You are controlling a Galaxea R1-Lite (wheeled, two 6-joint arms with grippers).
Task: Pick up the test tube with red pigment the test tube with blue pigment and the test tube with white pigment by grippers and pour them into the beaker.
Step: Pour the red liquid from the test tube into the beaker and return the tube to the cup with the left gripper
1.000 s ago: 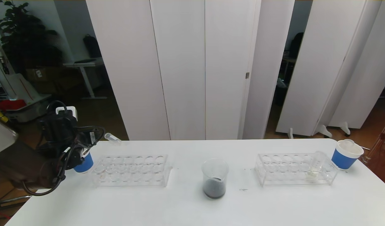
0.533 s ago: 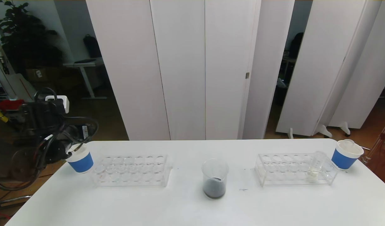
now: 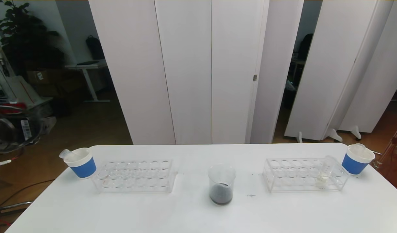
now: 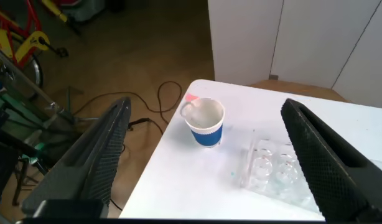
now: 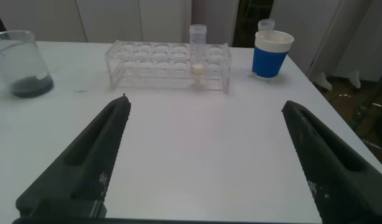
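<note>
White tube (image 5: 198, 50) stands upright in rack (image 5: 168, 65), straight ahead of our right gripper (image 5: 206, 149), jaws wide, empty; nearer than the left gripper (image 4: 206, 155), also released.

Bright even light on white table (image 3: 192, 213), dim bkgd at left, motion blur at left edge.

White tabletop (image 3: 185, 213) with items in a row. Centre: clear beaker (image 3: 221, 184) holding dark liquid. Left: empty clear tube rack (image 3: 135, 175), with a blue paper cup (image 3: 82, 162) just beside its outer end, a tube leaning in it. Right: second clear rack (image 3: 305, 174) holding one upright tube with pale liquid (image 3: 326, 168); another blue paper cup (image 3: 357, 159) stands near the right corner.
</note>
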